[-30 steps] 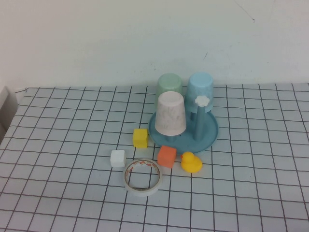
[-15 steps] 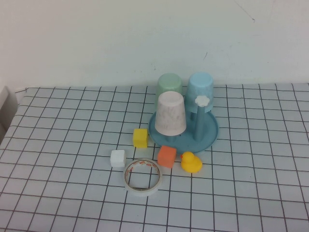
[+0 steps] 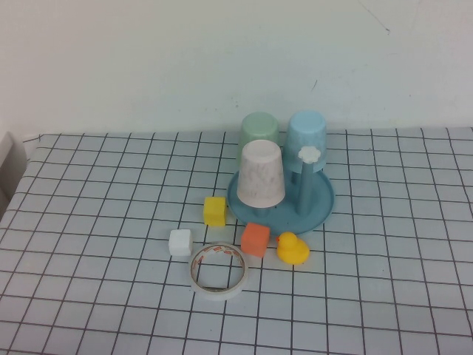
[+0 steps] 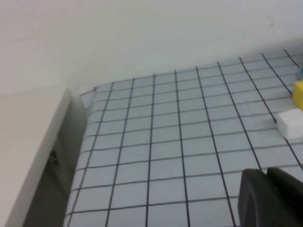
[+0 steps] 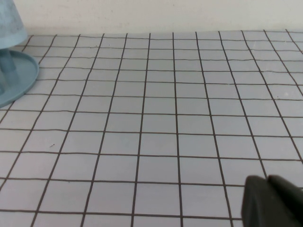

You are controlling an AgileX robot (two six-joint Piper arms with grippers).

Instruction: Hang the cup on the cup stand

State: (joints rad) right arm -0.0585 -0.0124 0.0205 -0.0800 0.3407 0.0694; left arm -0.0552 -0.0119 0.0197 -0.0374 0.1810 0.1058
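Note:
The sky-blue cup [image 3: 307, 140] stands upside down at the back right of the round teal cup stand [image 3: 319, 208]; its lower edge also shows in the right wrist view, cup [image 5: 9, 23] above the stand's rim [image 5: 21, 78]. A blue peg with a white flower cap [image 3: 310, 154] rises bare in front of it. Neither arm shows in the high view. My left gripper [image 4: 265, 173] hangs shut and empty over the table's left part. My right gripper [image 5: 266, 179] is shut and empty over the grid right of the stand.
A mint-green cup [image 3: 259, 131] and a speckled white-pink cup [image 3: 260, 174] sit inverted on the stand. In front lie a yellow cube [image 3: 215, 211], white cube [image 3: 180, 242], orange cube [image 3: 255, 239], yellow duck [image 3: 293, 248] and tape roll [image 3: 219, 270]. A beige box [image 4: 28, 142] borders the table's left edge.

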